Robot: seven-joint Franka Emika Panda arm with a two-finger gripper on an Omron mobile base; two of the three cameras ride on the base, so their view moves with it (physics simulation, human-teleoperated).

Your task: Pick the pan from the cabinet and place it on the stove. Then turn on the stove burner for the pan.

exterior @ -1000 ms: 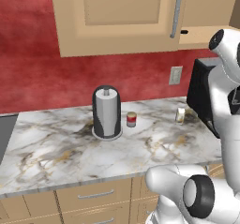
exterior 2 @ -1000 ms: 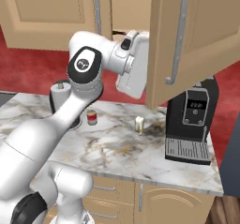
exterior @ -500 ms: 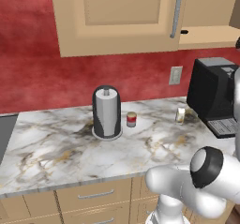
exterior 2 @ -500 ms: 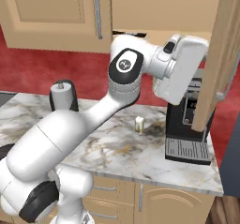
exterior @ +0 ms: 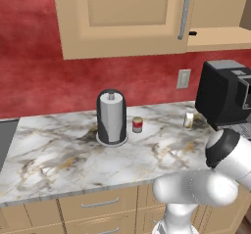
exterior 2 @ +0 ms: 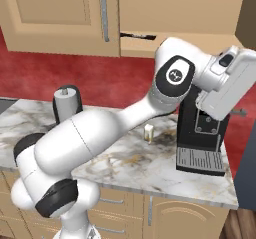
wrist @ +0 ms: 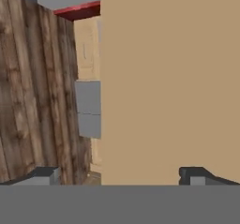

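Observation:
The cabinet [exterior 2: 60, 18] hangs over the counter with its left door shut. Its right door [exterior 2: 247, 8] stands swung wide open. A thin black strip, the pan's handle [exterior 2: 137, 35], shows just above the cabinet's bottom edge; the same handle is a small dark stub [exterior: 192, 33] in the left base view. The pan's round body is hidden. My white hand is out at the right, in front of the coffee machine. My gripper [wrist: 119, 174] is open with nothing between its fingers, facing a flat tan panel [wrist: 168, 78]. A grey edge of the stove [exterior: 5, 135] shows at the counter's far left; the stove burner is out of view.
On the marble counter [exterior: 59, 159] stand a paper towel holder [exterior: 111, 117], a small red can [exterior: 138, 125] and a little shaker [exterior: 188, 121]. A black coffee machine [exterior: 223, 98] fills the right end. Drawers [exterior: 98, 203] run below the counter.
My arm has swung far to the right, from in front of the cabinet to past the coffee machine. The right cabinet door has swung further open with it. The gripper stayed open.

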